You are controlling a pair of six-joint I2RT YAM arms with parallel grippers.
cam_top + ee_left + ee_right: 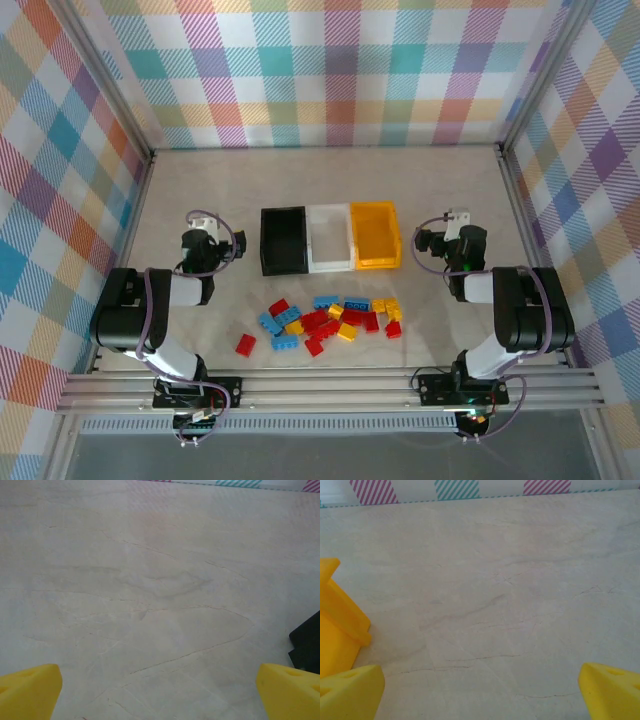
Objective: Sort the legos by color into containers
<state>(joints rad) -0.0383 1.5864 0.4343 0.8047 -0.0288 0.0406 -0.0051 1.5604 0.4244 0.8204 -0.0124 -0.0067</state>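
- Left gripper (160, 695), jaws spread wide, nothing between, over bare bench (150, 590); corner of black bin (307, 640) at right edge of its wrist view
- Right gripper (480, 692), equally wide and empty; corner of yellow-orange bin (340, 625) at left edge of its wrist view
- Legos (322, 322), red, blue and yellow, loose in one pile just in front of the containers, between the arms
- Containers in a touching row: black, white bin (331, 264), yellow-orange; all apparently empty
- Progress, as judged: nothing sorted, whole pile left
- Top view: pile and full row; wrist views: bench veining close up
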